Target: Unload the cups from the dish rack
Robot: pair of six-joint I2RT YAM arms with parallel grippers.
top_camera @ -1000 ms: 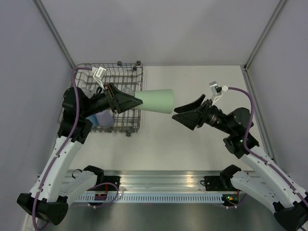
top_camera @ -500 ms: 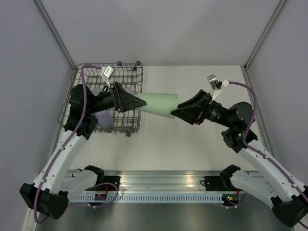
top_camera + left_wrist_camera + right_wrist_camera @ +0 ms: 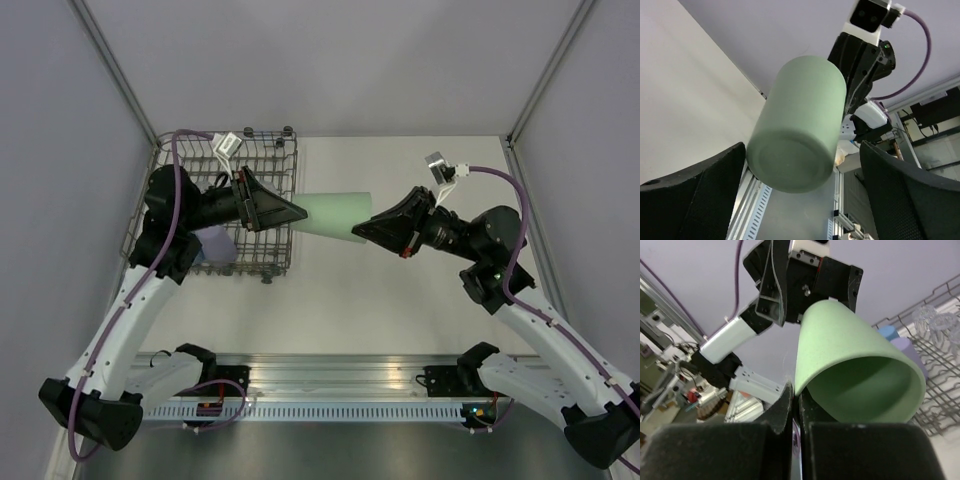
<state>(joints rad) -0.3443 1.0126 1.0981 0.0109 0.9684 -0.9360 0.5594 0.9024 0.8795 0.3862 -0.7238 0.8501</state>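
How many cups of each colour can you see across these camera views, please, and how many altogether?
pale green cup: 1, held at its rim by the right gripper
lavender cup: 1, in the dish rack
blue cup: 1, in the rack
clear cups: at least 2 in the rack; any others are too indistinct to count
Total: at least 5

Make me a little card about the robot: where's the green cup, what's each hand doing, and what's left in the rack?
Pale green plastic cup: on its side in the air, between both hands
Left hand: open, cup's base between its fingers
Right hand: shut on the cup's rim
Grey wire dish rack: lavender plastic cup, blue plastic cup, clear cups inside
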